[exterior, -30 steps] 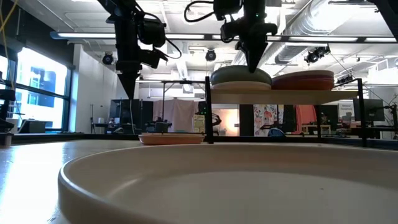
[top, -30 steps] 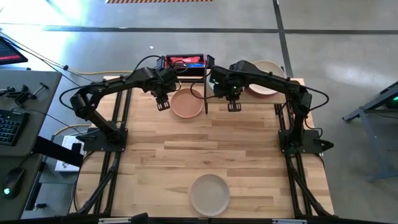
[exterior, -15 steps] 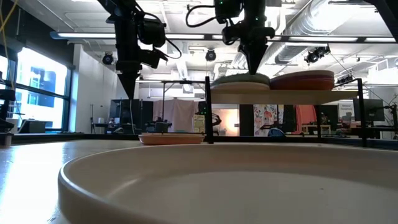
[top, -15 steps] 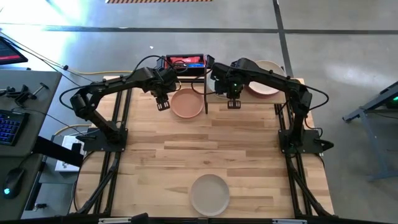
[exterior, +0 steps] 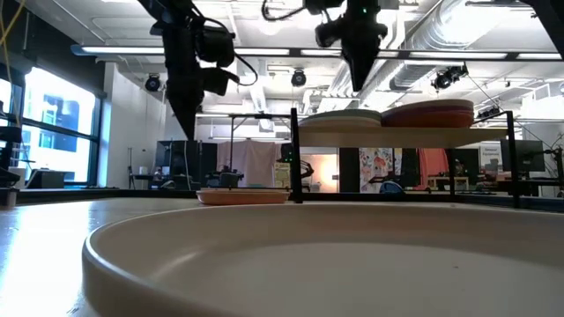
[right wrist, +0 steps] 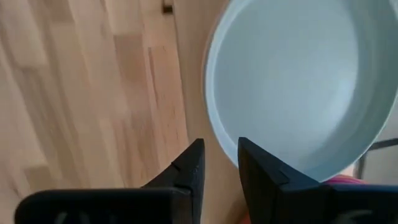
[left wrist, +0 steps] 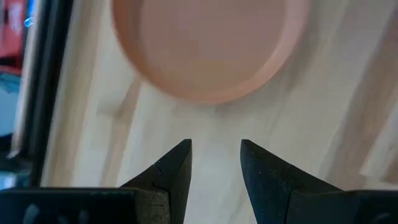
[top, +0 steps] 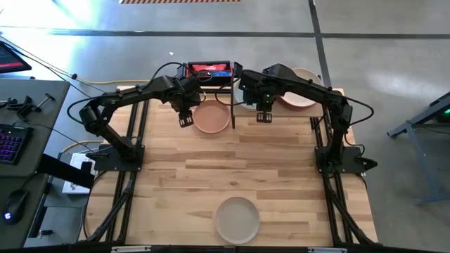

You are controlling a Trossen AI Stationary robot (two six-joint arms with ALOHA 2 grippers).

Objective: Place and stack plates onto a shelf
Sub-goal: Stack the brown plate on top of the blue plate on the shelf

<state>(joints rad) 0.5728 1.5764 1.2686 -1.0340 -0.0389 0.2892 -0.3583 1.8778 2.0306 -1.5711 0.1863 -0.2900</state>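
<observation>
A pale sage plate (exterior: 339,117) lies flat on the left half of the shelf (exterior: 405,131), beside a stack topped by an orange-red plate (exterior: 429,113). My right gripper (exterior: 357,77) hangs open just above the pale plate (right wrist: 292,81), over its edge, touching nothing. A peach plate (top: 211,117) rests on the table left of the shelf's black leg. My left gripper (top: 185,120) is open and hovers above the table beside that plate (left wrist: 205,43). A cream plate (top: 237,219) sits at the table's near edge.
A black-and-red box (top: 211,69) stands at the far edge behind the peach plate. The shelf's black leg (exterior: 295,154) rises between the two grippers. Bare wood (top: 232,165) spreads across the middle of the table. Desks with gear flank the table's left side.
My right gripper lowered the pale plate from a raised, tilted pose onto the shelf's left half, let it go and rose straight up. The plate now lies flat on the board.
</observation>
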